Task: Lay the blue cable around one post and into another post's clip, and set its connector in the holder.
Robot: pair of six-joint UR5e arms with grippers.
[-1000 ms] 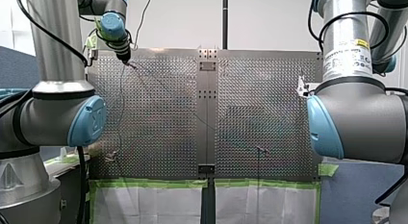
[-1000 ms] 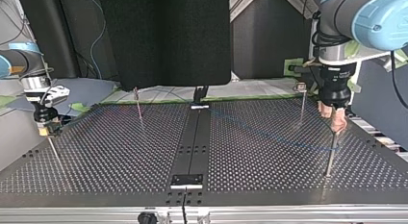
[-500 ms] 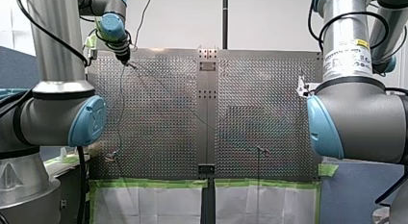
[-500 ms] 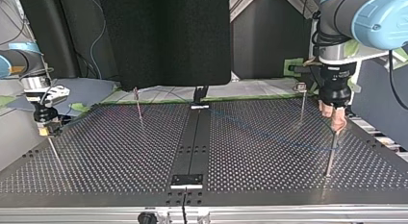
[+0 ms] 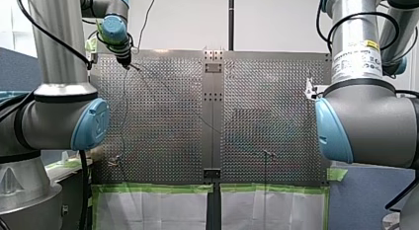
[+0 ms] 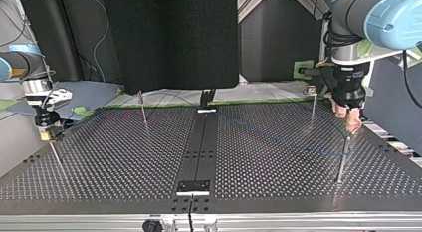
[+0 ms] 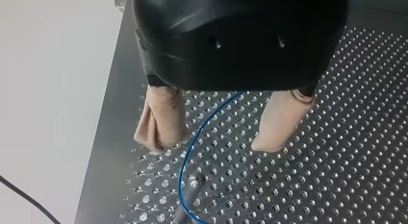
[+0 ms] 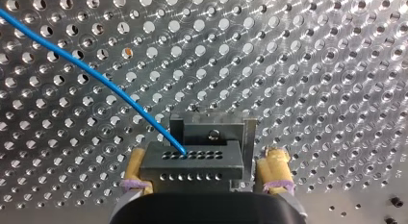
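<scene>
The blue cable point(image 7: 188, 149) runs between the fingers of my left gripper point(image 7: 219, 137), which is open with beige pads, and curves round a metal post point(image 7: 191, 187) just beneath it. In the top view my left gripper point(image 6: 348, 120) hangs over that post point(image 6: 342, 160), and the cable point(image 6: 278, 137) crosses the plate towards it. The cable's other end point(image 8: 110, 87) enters a black connector point(image 8: 192, 159) that sits in a metal holder point(image 8: 211, 130). My right gripper point(image 8: 204, 178) is open, its yellow pads point(image 8: 275, 170) standing either side of the connector.
Two more thin posts point(image 6: 143, 110) point(image 6: 312, 106) stand at the far side of the perforated plate point(image 6: 124, 157) in the top view. A dark centre strip point(image 6: 199, 152) divides the plate. Green tape point(image 5: 158, 188) lines the near edge in the front view.
My left gripper has come down slightly and drifted towards the top view's right, away from the post's tip. My right arm has not moved.
</scene>
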